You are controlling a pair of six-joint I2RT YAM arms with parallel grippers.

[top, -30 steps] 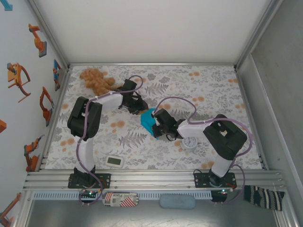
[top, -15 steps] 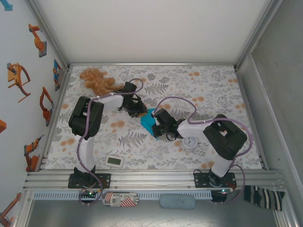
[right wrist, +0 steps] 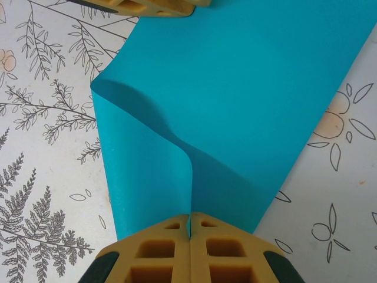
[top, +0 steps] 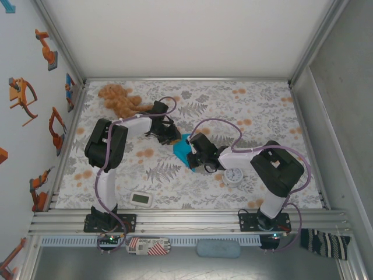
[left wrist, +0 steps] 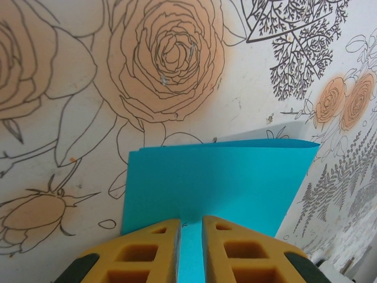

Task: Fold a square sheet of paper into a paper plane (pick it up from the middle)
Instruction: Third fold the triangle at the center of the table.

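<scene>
Though folded, paper [right wrist: 247,88] (long axis diagonal)

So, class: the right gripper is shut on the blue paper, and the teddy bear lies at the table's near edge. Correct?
No. The top view shows the teddy bear in the far left corner of the table; the rest stands.

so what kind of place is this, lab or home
Probably a robotics lab cell, not a home: an aluminium frame boxes in the floral-covered table, left arm and right arm are bolted to its near side, and robot-arm stickers dot the side wall.
</scene>
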